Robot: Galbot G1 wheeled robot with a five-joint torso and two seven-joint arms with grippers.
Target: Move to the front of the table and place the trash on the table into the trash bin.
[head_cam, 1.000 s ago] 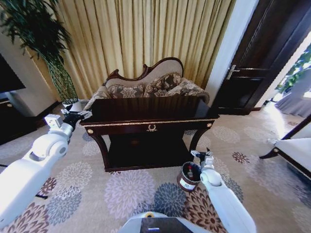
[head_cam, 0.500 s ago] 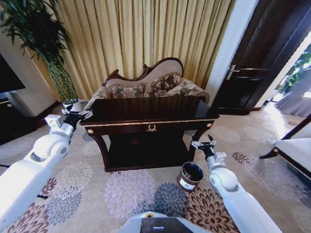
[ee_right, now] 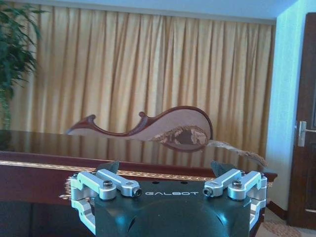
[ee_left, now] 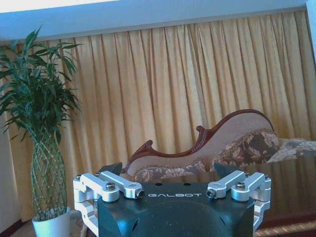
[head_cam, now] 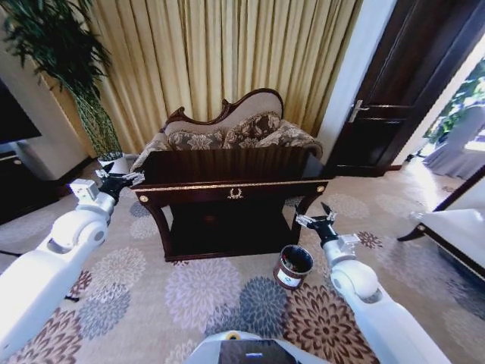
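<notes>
A: Change? Right gripper (head_cam: 316, 221) up from over trash bin (head_cam: 292, 266), now by table (head_cam: 227, 163) front leg — jaws spread, empty.
B: Left gripper (head_cam: 120, 180) parked at table's left end, open, empty. Top looks bare — trash probably binned.

dark glossy table (head_cam: 227, 163), floral carpet (head_cam: 197, 292)

Pleated golden floor-length curtains (head_cam: 227, 61), carved dark-wood sofa with patterned cushions (head_cam: 227, 133), tall green potted bamboo in white pot (head_cam: 72, 76), beige floral-medallion carpet (head_cam: 197, 292), dark wooden door with metal handle (head_cam: 394, 91)
</notes>
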